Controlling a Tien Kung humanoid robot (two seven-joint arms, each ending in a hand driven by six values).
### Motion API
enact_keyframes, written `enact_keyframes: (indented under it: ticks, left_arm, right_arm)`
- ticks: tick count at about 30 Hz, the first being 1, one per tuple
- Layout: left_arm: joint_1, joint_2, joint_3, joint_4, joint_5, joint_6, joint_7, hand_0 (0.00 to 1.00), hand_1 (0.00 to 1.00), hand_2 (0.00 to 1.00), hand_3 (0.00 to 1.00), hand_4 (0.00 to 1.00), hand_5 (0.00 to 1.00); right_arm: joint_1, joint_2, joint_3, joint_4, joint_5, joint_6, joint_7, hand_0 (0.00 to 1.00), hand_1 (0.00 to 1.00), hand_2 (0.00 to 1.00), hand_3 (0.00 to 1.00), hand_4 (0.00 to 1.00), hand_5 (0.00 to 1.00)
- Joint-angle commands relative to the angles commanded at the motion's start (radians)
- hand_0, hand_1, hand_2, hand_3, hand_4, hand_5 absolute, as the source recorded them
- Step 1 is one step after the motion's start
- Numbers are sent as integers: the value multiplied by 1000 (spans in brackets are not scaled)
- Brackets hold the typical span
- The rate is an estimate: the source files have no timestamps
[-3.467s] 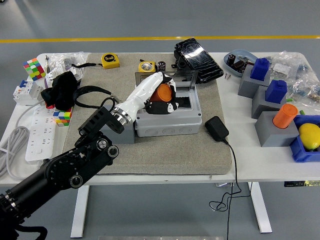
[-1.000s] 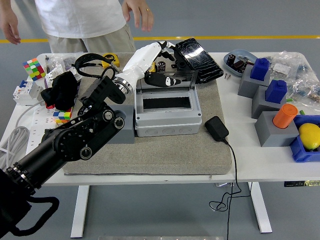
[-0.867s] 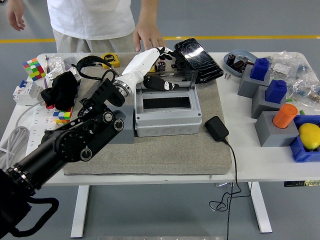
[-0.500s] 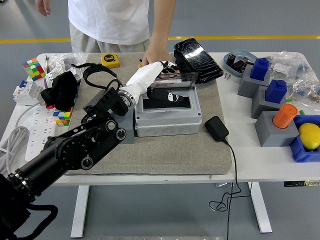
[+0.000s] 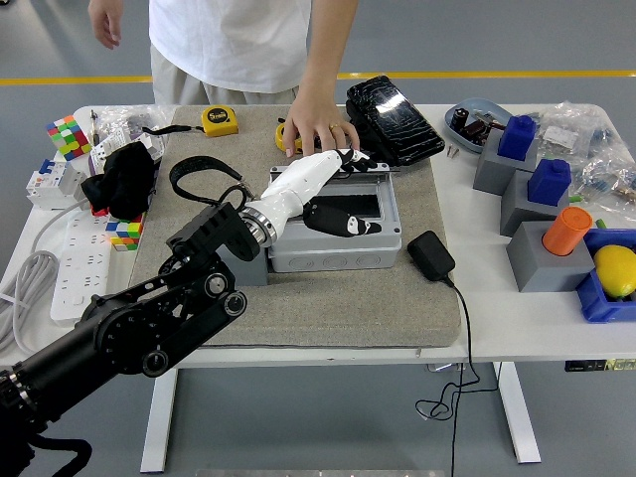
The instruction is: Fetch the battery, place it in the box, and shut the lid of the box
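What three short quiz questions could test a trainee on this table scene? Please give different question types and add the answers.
1. True or false: the lid lies flat on the grey box.
2. Where is the person's hand? A) behind the box, B) on the black adapter, C) on the lemon.
3. Which robot hand is over the box?

Key: 1 false. 2 A. 3 The left hand; the right is out of view.

Single head view, set high on the robot's side and looking forward and down. The white table [image 5: 517, 333] spans the frame's middle, near edge toward the bottom. The left arm [image 5: 149, 328] enters from the lower left; a person [image 5: 234, 40] stands at the top edge.
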Motion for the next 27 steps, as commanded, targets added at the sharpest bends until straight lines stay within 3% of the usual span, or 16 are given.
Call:
enact_keyframes:
  ticks: [7,10,15,19,20,25,26,27]
  left_arm:
    - [40,33,31,-51,-21,-6,9,683,738,722,757,998,296]
    - [61,47,30,-84,-44,18,-31,679,731,719,756,998,310]
    - [123,59,-31,-170,-123,65,-106,674,725,710,754,998,313]
    - [174,52,-100,-205,-262,92,-168,674,725,710,754,998,313]
    - [188,49,-121,-209,-306,97,-186,595,690,681,737,998,309]
    - [249,31,-232,-205,-520,100,-274,595,690,681,737,998,309]
    - [257,28,-252,-201,-559,99,-285,528,641,611,651,998,304]
    - [268,25,-277,-197,-604,96,-295,528,641,611,651,998,304]
  right_arm:
    - [-6,1,9,-1,0,0,0,564,595,569,543,915,473]
    - [-6,2,15,-1,-1,0,0,564,595,570,543,915,474]
    - [-7,4,21,-1,-4,0,0,564,595,570,543,916,474]
    - [-7,5,18,-2,-3,1,0,564,595,570,543,916,474]
    - [-8,6,18,-2,-3,1,0,564,595,570,543,916,474]
    - [-8,6,17,-2,-1,1,0,564,595,570,543,916,474]
    - [-8,6,17,-3,-1,1,0,564,593,568,543,917,474]
    - [-8,6,17,-3,-1,1,0,564,593,568,543,917,474]
